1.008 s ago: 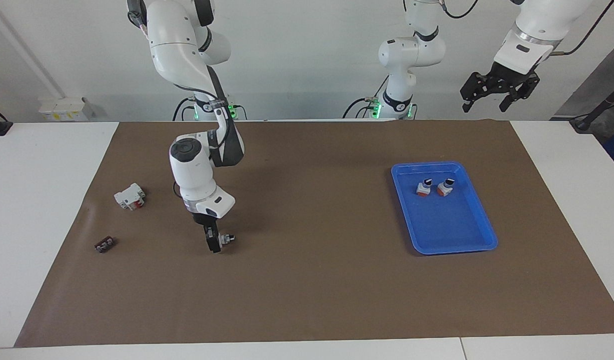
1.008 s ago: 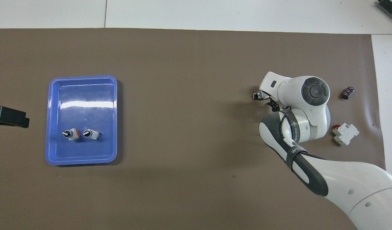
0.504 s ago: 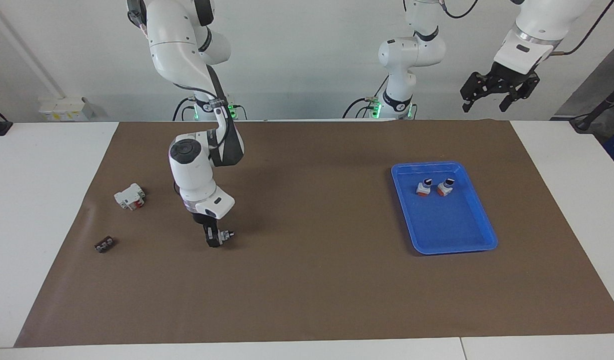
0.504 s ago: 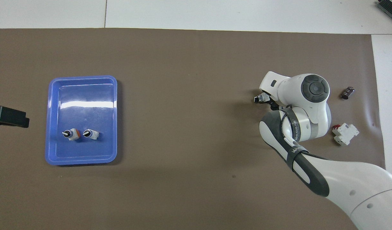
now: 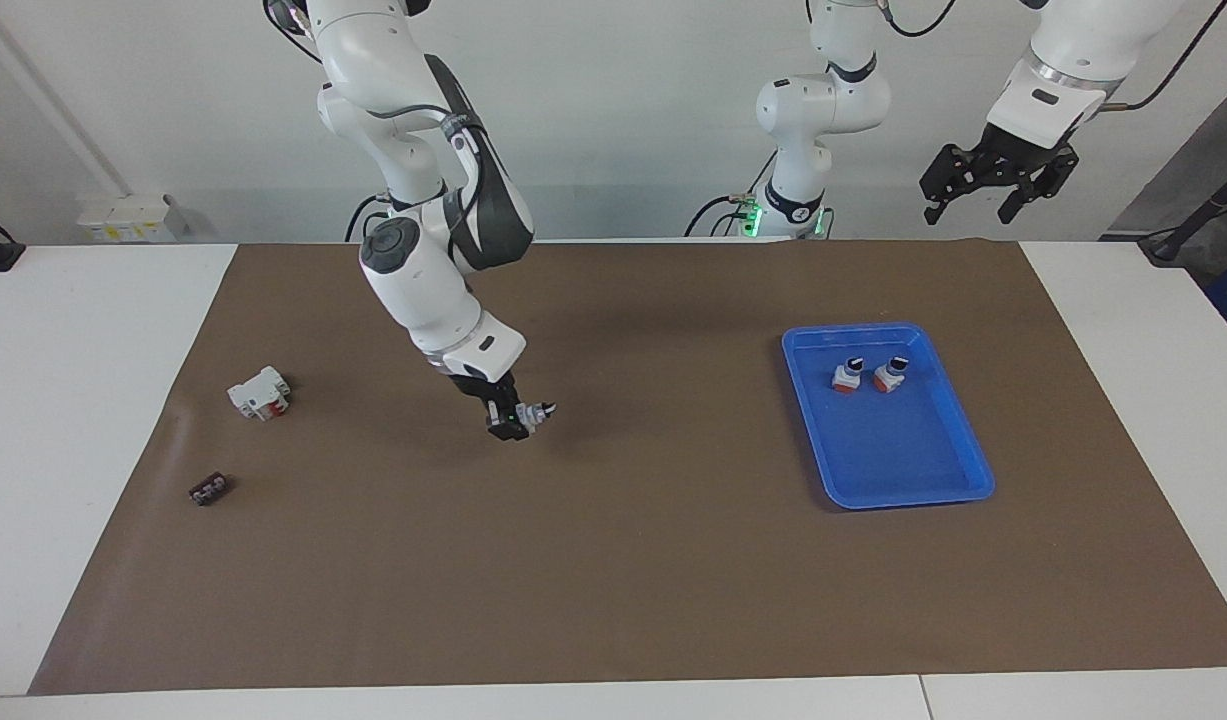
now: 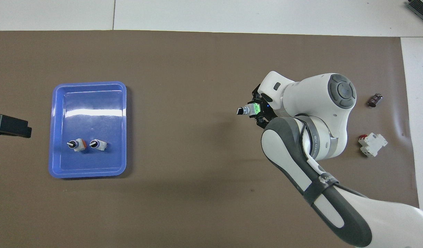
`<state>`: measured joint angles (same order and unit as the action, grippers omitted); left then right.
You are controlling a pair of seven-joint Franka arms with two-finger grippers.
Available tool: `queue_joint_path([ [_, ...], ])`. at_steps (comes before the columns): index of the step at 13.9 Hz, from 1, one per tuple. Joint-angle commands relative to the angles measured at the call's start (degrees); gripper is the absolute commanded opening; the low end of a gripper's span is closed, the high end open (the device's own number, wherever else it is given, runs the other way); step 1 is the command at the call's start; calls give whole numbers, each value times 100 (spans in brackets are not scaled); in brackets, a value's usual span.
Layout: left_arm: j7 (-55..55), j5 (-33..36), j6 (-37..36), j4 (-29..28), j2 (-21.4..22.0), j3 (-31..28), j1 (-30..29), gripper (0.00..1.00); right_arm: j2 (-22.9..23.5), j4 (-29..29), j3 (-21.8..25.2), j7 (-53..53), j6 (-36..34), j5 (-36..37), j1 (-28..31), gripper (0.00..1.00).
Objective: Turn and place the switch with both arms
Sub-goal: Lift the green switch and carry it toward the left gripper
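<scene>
**Holding the green-based switch aloft, right arm**

Gripping the switch (image 6: 248, 110), the right gripper (image 5: 510, 417) hangs in the air over the bare brown mat (image 5: 613, 560), its fingers closed on the switch's green base. The overhead view shows that base as a bright green patch between the black fingers, with the grey body and black knob tip sticking out sideways toward the left arm's end of the table. In the facing view the switch (image 5: 536, 411) is only a small pale stub at the gripper tip; the green is barely visible there, and the exact finger contact is hard to make out. The right arm's wrist housing covers part of the gripper from above.

The left gripper (image 5: 997, 182) waits raised near the left arm's edge of the mat, fingers spread apart, holding nothing. From overhead only a dark piece of it (image 6: 9, 125) shows, cut off by the frame edge.

The blue tray (image 5: 958, 478) sits toward the left arm's end and holds two red-based switches (image 5: 869, 375) side by side, near its robot-side end.

Toward the right arm's end lie a white block with a red part (image 5: 259, 392) and, farther from the robots, a small dark component (image 5: 209, 489) too small to identify.
</scene>
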<state>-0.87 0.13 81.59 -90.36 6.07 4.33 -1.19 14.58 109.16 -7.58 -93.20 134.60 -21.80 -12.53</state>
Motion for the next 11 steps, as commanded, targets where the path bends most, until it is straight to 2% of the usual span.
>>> queue_joint_path([
  [1, 8, 92, -12, -149, 148, 33, -56, 100, -139, -78, -453, 335, -57, -683, 58, 0],
  [4, 8, 92, -12, -149, 148, 33, -56, 100, -315, -429, -989, 1134, -74, -764, 23, 0],
  [8, 16, 92, -169, -140, 166, 42, -39, 100, -781, -527, -1070, 1857, -162, -773, -153, 0],
  [11, 25, 92, -214, -131, 210, 42, -3, 100, -913, -737, -1403, 2471, -241, -756, -162, 0],
])
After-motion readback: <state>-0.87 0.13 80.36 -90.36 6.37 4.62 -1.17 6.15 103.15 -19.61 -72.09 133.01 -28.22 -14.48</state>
